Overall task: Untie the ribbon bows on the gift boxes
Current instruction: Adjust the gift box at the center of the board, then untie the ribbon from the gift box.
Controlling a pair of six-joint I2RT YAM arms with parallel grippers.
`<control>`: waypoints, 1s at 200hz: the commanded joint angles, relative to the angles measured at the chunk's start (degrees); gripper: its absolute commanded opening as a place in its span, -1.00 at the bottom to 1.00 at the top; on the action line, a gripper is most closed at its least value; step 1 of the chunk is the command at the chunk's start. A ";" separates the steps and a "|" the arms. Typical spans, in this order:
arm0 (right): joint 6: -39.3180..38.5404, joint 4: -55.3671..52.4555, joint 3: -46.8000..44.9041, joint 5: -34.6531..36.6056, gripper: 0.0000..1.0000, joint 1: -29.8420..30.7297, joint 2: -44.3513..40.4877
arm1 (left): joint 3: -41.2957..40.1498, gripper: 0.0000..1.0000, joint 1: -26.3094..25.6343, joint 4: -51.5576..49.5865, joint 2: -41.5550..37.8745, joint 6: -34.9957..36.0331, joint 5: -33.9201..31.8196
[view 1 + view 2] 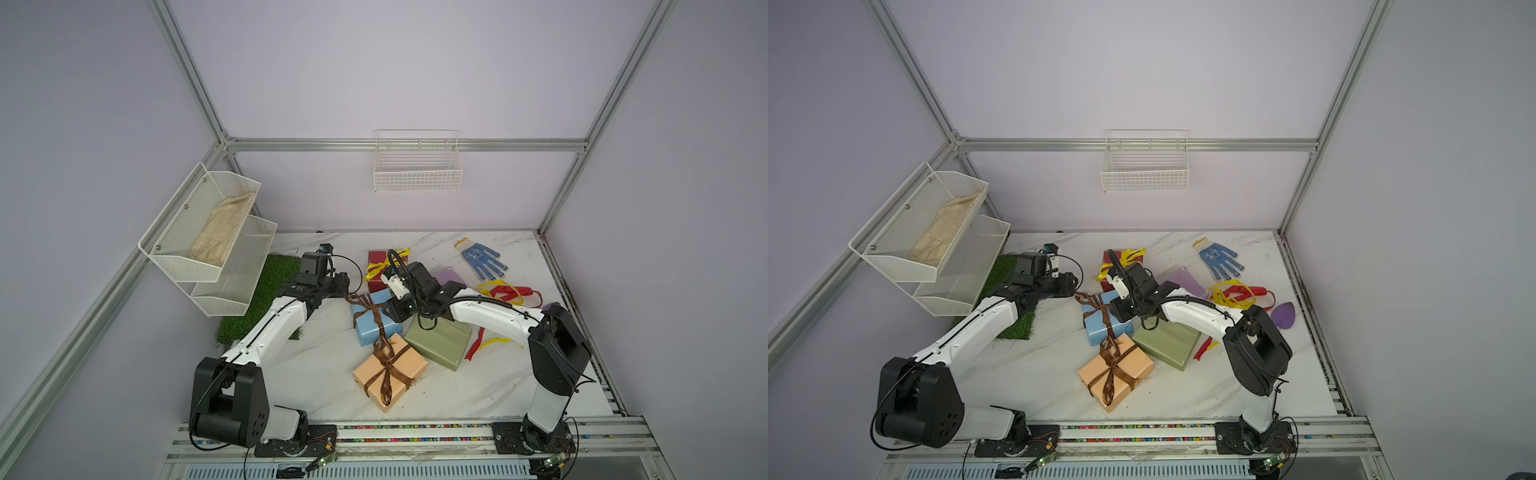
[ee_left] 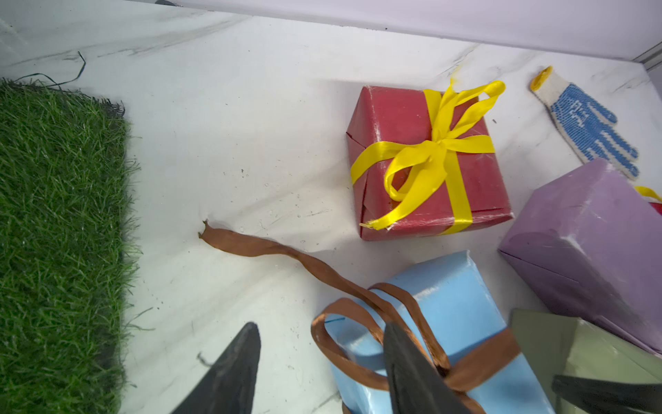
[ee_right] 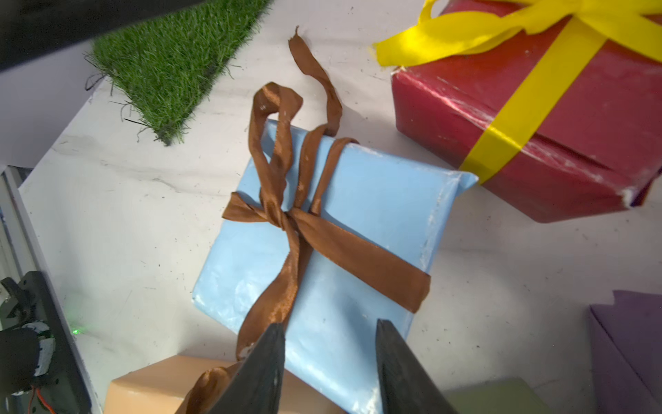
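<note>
Left end effector (image 2: 320, 325) agape — right end effector (image 3: 329, 322) too (above blue box (image 3: 376, 200)).

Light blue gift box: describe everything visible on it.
The light blue box is a rectangular parcel in matte, slightly scuffed paper, lying flat on the marbled table. A brown satin ribbon crosses it and is knotted on top: one loop stands up, one tail trails onto the table, another reaches toward the peach box, which seems to touch one edge. The right gripper, open, is poised at that end.
</note>
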 commanded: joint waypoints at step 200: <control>-0.15 -2.26 7.73 0.38 -1.00 2.66 6.27 | -14.18 -0.41 -7.96 9.10 -3.63 -5.97 6.44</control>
